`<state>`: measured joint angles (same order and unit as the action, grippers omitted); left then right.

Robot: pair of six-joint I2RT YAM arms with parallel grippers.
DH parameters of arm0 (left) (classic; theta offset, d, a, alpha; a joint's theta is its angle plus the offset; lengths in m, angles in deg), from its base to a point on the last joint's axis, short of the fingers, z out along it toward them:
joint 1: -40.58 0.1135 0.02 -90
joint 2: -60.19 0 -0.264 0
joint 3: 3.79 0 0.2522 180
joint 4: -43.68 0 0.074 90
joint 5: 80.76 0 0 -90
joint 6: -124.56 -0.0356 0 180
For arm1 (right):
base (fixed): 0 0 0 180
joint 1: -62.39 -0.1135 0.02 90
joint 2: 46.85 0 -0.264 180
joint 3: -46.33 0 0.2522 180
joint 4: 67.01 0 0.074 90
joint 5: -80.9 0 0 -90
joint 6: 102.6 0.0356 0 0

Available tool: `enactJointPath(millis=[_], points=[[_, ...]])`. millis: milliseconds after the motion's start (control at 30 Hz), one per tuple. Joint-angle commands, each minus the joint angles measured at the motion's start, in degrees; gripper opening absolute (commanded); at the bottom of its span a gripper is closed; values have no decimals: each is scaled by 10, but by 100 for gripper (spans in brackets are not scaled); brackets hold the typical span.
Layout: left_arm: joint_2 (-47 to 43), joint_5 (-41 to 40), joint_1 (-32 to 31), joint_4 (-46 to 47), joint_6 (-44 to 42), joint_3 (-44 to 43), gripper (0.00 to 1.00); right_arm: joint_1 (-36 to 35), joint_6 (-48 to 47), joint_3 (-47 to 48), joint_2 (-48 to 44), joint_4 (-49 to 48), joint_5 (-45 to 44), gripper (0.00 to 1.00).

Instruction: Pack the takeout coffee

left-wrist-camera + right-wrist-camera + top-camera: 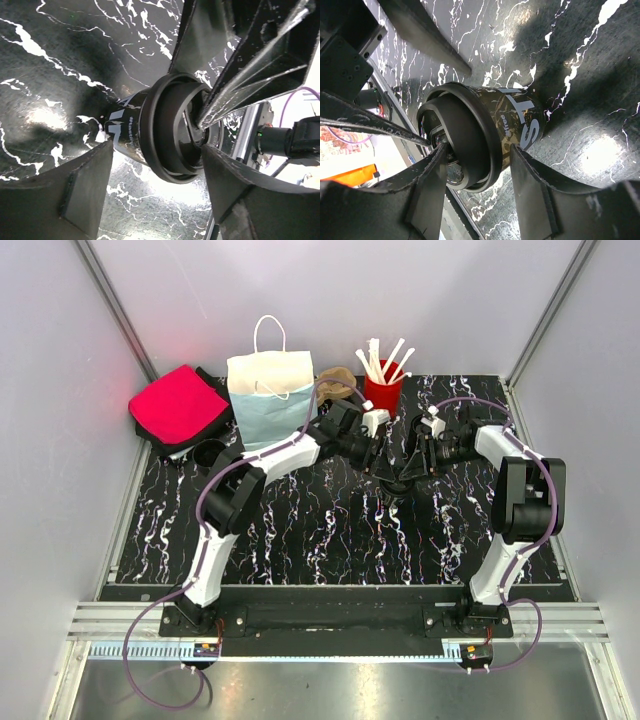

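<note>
Two arms are meeting over the middle of the desk (330,540), working one cup between them. At far left a red pouch (180,405) is lying in the back corner; just right of it a pale paper bag (270,390) is standing upright, handles up, probably waiting to receive the cup; the left pincer (159,149) is standing partly open astride the takeout coffee (167,132), a finger on either side of the lidded rim, though whether it is pressing cannot be told; the cup is sitting mid-desk between the two pincers, largely hidden from the overhead camera, its tilt unclear; the right pincer (477,149) is seemingly pinching it, one finger lying on the black lid and the other against the printed wall, likely steadying it so the left can take a surer hold; behind, a red cup of stirrers (382,390) is standing near the back edge. The desk is showing black with white marbled veins, glaring under the lamps; pale grey panels (60,390) are closing in three sides; an aluminium rail (330,625) is running along the near edge.
</note>
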<state>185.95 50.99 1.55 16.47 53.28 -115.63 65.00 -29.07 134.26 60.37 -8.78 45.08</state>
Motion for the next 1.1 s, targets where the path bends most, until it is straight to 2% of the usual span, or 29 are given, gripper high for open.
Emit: enactJointPath(millis=[0, 200, 300, 500, 567, 633, 700, 833, 1067], points=[[25, 1, 3, 23, 1, -19, 66, -2, 6, -6, 10, -18, 2, 54], [30, 23, 4, 40, 14, -3, 45, -2, 11, -12, 5, -29, -5, 53], [28, 30, 6, 50, 18, 5, 40, -3, 12, -17, 2, -33, -7, 53], [32, 33, 6, 58, 23, 17, 40, -4, 12, -24, 2, -39, -15, 53], [34, 35, 7, 58, 24, 16, 45, -4, 12, -26, 2, -42, -20, 53], [34, 33, 7, 58, 25, 15, 58, -6, 13, -28, 3, -44, -24, 52], [37, 28, 7, 50, 24, 7, 63, -9, 12, -29, 4, -45, -32, 52], [47, 20, 6, 41, 21, 3, 63, -15, 12, -32, 12, -46, -38, 51], [61, 7, 4, 29, 11, 7, 57, -23, 8, -32, 16, -47, -50, 50]])
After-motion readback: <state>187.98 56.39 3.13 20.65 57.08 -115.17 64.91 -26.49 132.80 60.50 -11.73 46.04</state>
